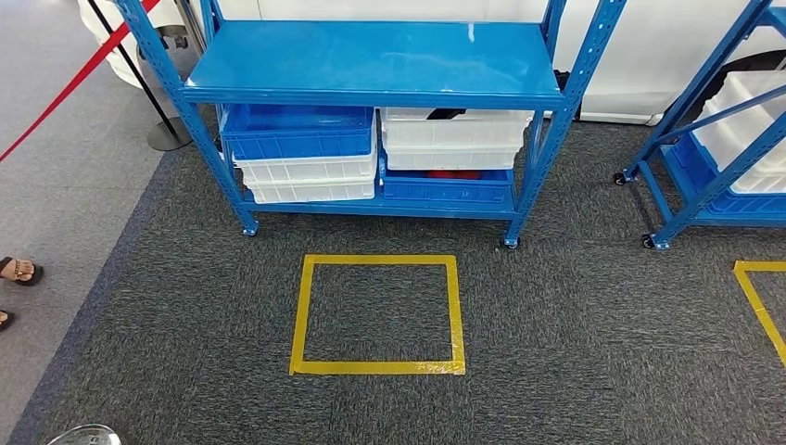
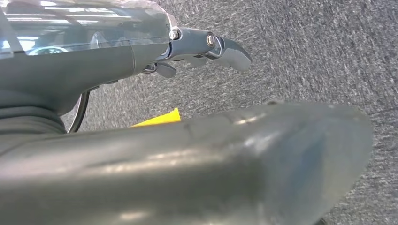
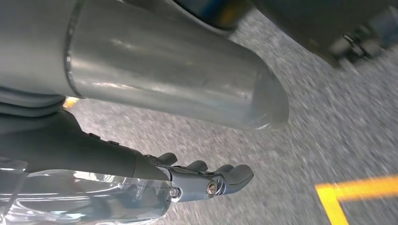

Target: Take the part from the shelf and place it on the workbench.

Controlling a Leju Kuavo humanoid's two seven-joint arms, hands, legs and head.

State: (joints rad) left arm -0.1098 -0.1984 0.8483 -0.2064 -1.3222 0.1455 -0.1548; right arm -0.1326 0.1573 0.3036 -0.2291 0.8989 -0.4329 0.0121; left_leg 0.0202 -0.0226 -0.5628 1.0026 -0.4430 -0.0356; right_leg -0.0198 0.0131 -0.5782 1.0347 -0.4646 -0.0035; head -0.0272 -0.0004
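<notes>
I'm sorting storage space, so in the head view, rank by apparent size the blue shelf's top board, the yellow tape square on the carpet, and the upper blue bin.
1. Top board, largest.
2. Yellow tape square, shrunk by lying farther from the camera than the top board.
3. Upper blue bin, smallest.

Bright, even light falls from overhead, throwing only faint shadows under the blue shelf (image 1: 375,65), whose top board shows a soft sheen. The carpet (image 1: 556,324) reads sharp in the head view. The right wrist view is smeared with motion blur; both wrist views show glare streaks on near, out-of-focus metal.
</notes>
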